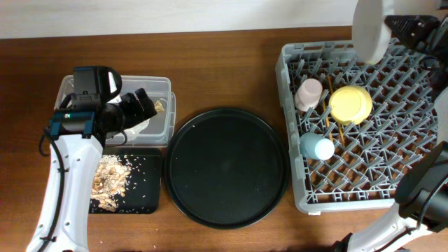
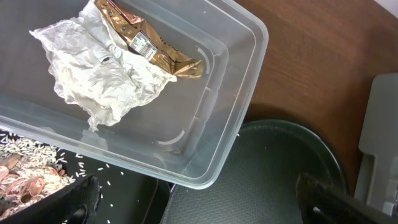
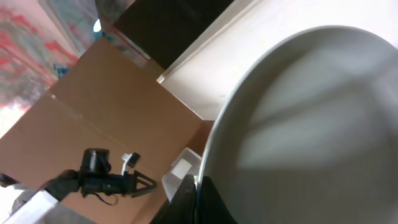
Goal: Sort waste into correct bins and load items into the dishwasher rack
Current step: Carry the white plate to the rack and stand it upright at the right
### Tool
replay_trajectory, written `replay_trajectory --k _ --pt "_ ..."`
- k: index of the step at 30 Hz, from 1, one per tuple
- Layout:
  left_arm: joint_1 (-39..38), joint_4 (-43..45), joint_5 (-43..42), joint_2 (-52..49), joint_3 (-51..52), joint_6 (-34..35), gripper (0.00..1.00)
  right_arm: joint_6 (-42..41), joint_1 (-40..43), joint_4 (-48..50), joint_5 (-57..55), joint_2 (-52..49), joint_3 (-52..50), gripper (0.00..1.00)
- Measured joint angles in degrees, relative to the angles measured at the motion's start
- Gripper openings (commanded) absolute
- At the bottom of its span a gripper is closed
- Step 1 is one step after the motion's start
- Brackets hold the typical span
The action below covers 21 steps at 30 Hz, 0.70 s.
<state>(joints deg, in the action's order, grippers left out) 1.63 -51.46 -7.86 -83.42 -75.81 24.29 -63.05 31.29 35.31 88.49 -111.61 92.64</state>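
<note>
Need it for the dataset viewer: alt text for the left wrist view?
A clear plastic box holds a crumpled white tissue and a gold-brown wrapper, seen from above by the open left gripper. Beside it lie a shallow black tray with beige food scraps, a round black tray and brown table.

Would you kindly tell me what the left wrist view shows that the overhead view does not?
Left wrist only: the gold-brown wrapper lying across the crumpled tissue, unobstructed. Overhead only: the pink cup, blue cup and yellow bowl in the dishwasher rack, and the white plate held over it. Both: the clear box, the food scraps, the round black tray.
</note>
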Motion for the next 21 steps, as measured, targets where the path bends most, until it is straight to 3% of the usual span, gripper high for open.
replay_trajectory --k 5,21 --pt "0.0 0.0 0.0 0.0 0.0 0.0 0.99 7.2 0.4 -9.7 0.0 0.0 -1.5 0.04" --pt "0.0 0.0 0.0 0.0 0.0 0.0 0.99 15.5 6.9 -10.4 -0.1 -4.5 -1.8 0.04"
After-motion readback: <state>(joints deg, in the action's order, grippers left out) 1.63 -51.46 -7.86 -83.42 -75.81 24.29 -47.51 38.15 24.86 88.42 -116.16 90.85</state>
